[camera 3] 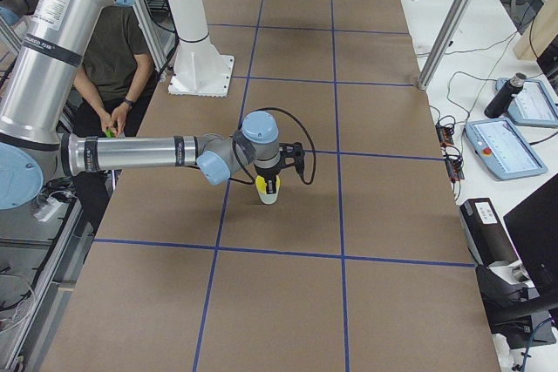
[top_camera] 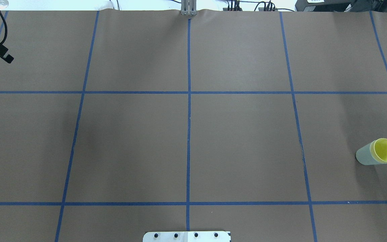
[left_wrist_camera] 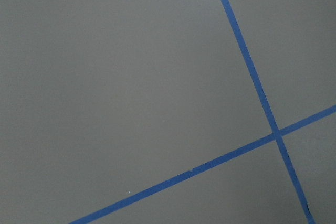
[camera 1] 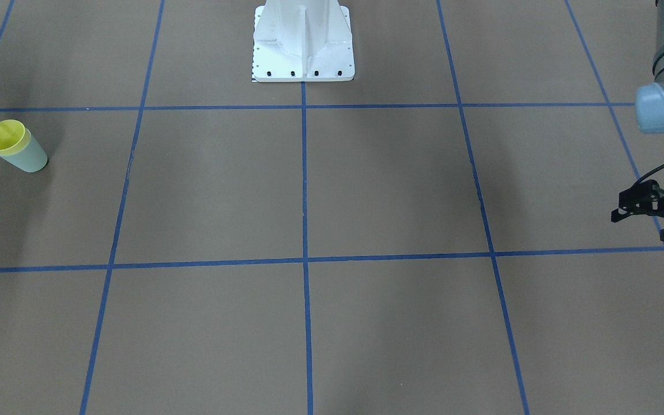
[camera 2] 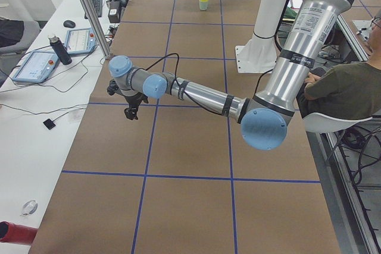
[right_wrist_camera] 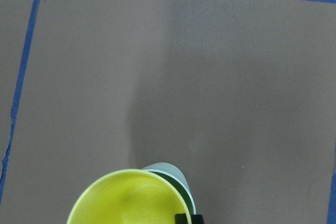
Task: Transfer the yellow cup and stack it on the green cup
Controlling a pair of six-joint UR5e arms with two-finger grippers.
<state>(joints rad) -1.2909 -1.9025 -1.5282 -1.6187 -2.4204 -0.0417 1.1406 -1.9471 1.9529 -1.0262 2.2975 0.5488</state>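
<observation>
Closest to your right wrist camera, the yellow cup (right_wrist_camera: 126, 198) sits nested inside the green cup (top_camera: 365, 156), with a yellow band at the rim showing above the green wall. You find the pair upright on the worktop (top_camera: 240, 144) at the robot's right end, inside one square of the blue tape grid (top_camera: 188, 117). Right hand (camera 3: 269, 179) hangs directly over the pair. One black fingertip (right_wrist_camera: 181, 217) shows at the yellow rim, but this hand grips nothing. Left hand (camera 1: 638, 226) hovers above the opposite end, fingers spread, grasping nothing, well apart from both cups.
</observation>
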